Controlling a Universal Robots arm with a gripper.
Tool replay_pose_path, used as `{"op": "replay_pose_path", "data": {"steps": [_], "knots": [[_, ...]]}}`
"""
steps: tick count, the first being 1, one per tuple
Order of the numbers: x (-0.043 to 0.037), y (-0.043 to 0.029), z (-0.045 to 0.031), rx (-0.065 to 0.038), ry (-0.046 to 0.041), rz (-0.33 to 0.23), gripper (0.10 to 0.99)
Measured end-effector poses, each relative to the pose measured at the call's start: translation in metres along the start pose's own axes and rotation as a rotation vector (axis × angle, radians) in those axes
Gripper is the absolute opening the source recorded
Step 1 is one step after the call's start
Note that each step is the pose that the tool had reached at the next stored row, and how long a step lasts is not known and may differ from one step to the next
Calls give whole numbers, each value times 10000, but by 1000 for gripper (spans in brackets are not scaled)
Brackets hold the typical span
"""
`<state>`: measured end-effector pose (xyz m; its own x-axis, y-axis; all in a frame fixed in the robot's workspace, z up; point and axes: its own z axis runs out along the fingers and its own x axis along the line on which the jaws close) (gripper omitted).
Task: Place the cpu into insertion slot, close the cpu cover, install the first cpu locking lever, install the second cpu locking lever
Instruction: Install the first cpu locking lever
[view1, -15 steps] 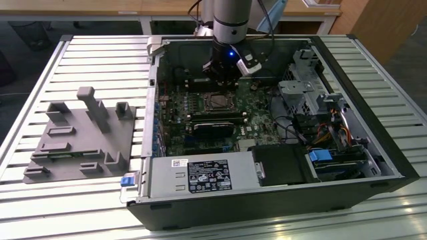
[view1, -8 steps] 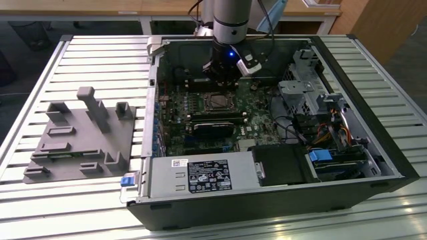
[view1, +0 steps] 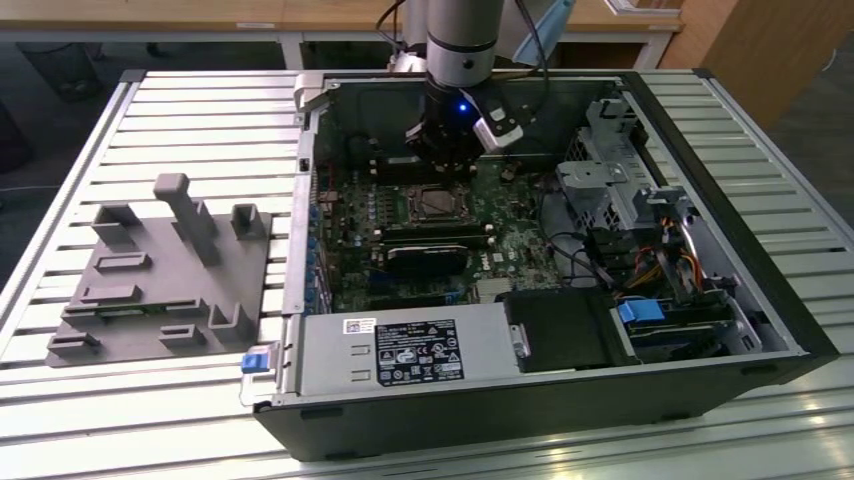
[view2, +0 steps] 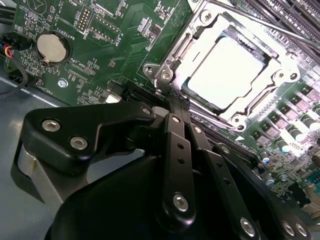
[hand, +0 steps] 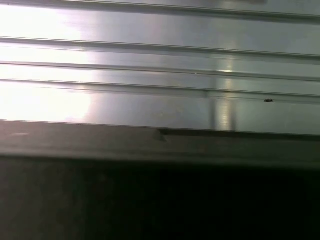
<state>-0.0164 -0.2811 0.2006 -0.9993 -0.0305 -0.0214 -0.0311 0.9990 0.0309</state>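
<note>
The cpu (view2: 231, 70) sits in the insertion slot (view2: 187, 92) under the closed cpu cover (view2: 260, 97). The gripper (view2: 167, 100), fingers together, touches the cover's corner.

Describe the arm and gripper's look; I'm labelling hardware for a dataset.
In the exterior view, the arm is a silvery-grey cylinder with a black band, dark cables trailing beside it, and a blue light on the black wrist. The gripper in the second wrist view is matte black linkage bars with silver screw heads.

Single arm (view1: 461, 40) reaching straight down, wrist vertical, black claw (view2: 172, 107) fingers drawn together, holding nothing
</note>
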Motion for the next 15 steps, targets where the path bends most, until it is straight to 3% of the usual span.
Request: {"op": "replay_pose_path", "data": {"steps": [10, 15], "knots": [[1, -2, 14, 132, 8, -2, 106], [0, -1, 25, 141, 4, -3, 106]]}}
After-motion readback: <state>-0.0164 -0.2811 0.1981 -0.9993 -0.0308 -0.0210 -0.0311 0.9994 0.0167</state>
